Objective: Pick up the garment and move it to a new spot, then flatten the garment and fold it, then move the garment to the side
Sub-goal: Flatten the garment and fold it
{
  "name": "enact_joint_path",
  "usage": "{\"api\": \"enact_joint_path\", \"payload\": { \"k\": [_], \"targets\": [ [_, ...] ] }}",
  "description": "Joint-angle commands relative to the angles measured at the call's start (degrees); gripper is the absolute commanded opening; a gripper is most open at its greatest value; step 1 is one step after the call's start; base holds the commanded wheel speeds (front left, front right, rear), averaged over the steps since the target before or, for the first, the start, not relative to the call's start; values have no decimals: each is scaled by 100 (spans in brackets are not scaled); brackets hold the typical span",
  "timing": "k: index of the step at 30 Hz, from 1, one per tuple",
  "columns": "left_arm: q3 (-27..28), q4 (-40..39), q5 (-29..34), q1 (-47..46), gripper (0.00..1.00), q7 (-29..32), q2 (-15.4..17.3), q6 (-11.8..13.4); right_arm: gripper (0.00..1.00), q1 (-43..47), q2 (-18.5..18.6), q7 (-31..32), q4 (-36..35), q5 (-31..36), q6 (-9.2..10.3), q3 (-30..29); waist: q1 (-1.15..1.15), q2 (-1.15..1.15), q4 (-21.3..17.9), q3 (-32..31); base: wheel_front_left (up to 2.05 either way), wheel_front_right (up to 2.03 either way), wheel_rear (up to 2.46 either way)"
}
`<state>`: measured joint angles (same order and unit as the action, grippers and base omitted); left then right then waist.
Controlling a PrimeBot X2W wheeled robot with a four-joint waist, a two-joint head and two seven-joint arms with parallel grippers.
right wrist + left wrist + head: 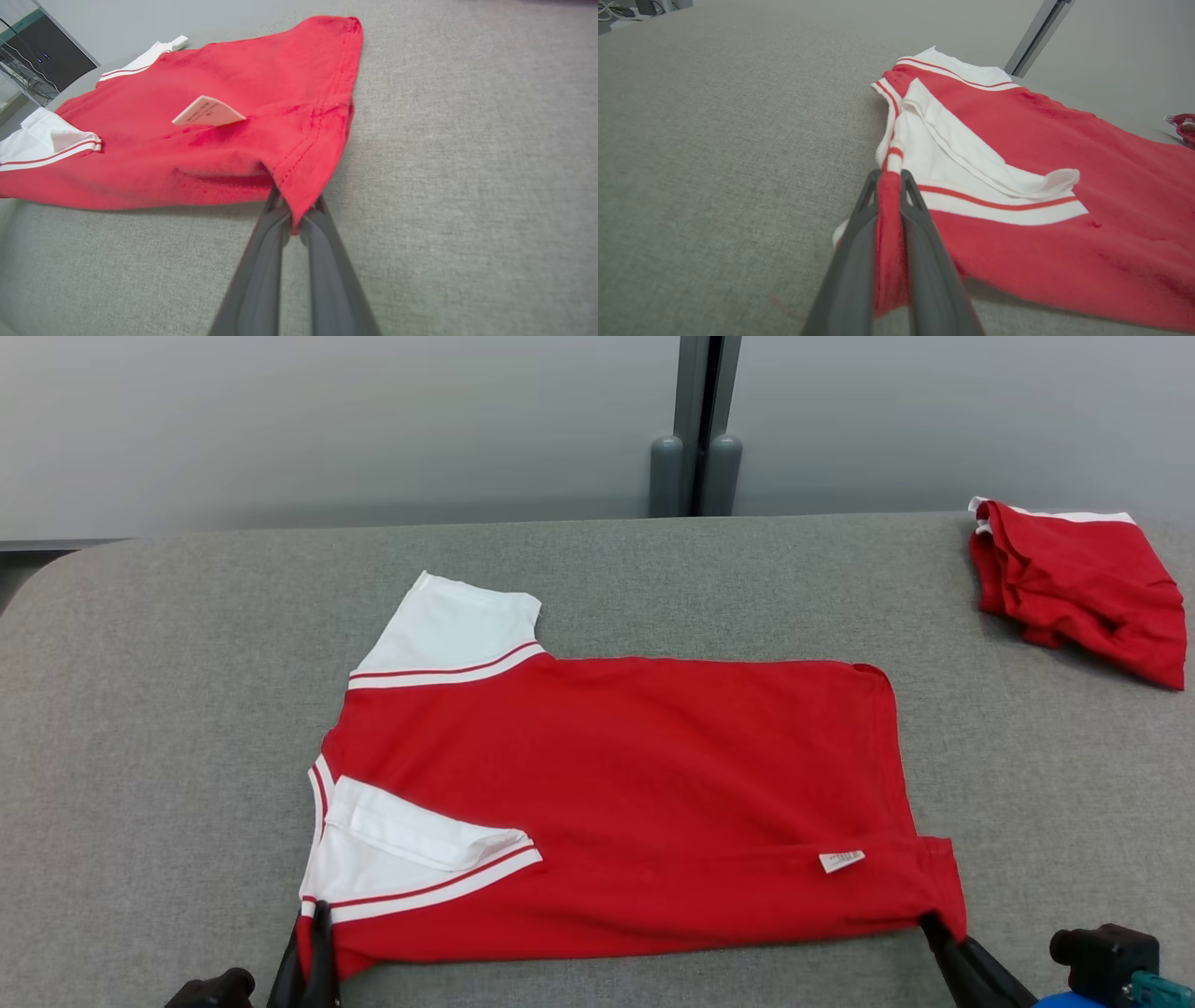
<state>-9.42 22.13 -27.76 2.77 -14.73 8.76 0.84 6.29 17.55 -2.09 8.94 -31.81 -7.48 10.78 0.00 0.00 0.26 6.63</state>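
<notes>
A red garment [616, 784] with white sleeves and red-striped trim lies spread on the grey table, collar end to the left. Its near sleeve is folded onto the body, and a white label [841, 861] lies near the hem. My left gripper [316, 913] is shut on the garment's near left corner; red cloth [889, 224] is pinched between its fingers in the left wrist view. My right gripper [930, 924] is shut on the near right hem corner [299, 205], which is lifted slightly off the table.
A second red garment [1083, 583] with white trim lies bunched at the far right of the grey table [187, 709]. A grey wall with a vertical post [695, 439] runs behind the table.
</notes>
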Motion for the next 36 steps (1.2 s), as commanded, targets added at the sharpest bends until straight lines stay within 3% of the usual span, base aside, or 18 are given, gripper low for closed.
{"api": "enact_joint_path", "payload": {
  "k": [1,2,3,4,5,14,25,36],
  "targets": [
    [4,-105,-42,123,0,46,-12,46,0,127,-33,133,-47,-13,-3,-17,0,0,18,-9,0,0,0],
    [-12,-144,-32,157,0,76,-14,67,0,145,-54,206,-52,-27,-3,-35,0,0,23,-12,0,0,0],
    [-26,-166,-21,175,0,93,-13,80,15,163,-72,292,-30,-41,-3,-44,0,0,26,-18,0,0,0],
    [-42,-189,-10,187,59,107,-14,100,59,184,-83,381,-4,-26,-3,-57,0,0,27,-24,0,0,0],
    [-46,-205,3,187,100,102,-14,118,100,182,-94,410,-5,16,-3,-75,0,0,28,-31,0,0,0],
    [96,-554,222,-25,100,-12,90,255,100,-157,-72,160,-274,383,-3,-354,0,0,-25,-94,0,0,0],
    [282,-1176,758,-329,100,-49,142,272,100,-676,-598,-545,-335,844,-3,-575,0,0,-52,-236,0,0,0],
    [281,-1058,1186,-409,100,-51,125,142,100,-638,-1114,-865,-197,1304,-3,-681,0,0,-74,-506,0,0,0]
  ]
}}
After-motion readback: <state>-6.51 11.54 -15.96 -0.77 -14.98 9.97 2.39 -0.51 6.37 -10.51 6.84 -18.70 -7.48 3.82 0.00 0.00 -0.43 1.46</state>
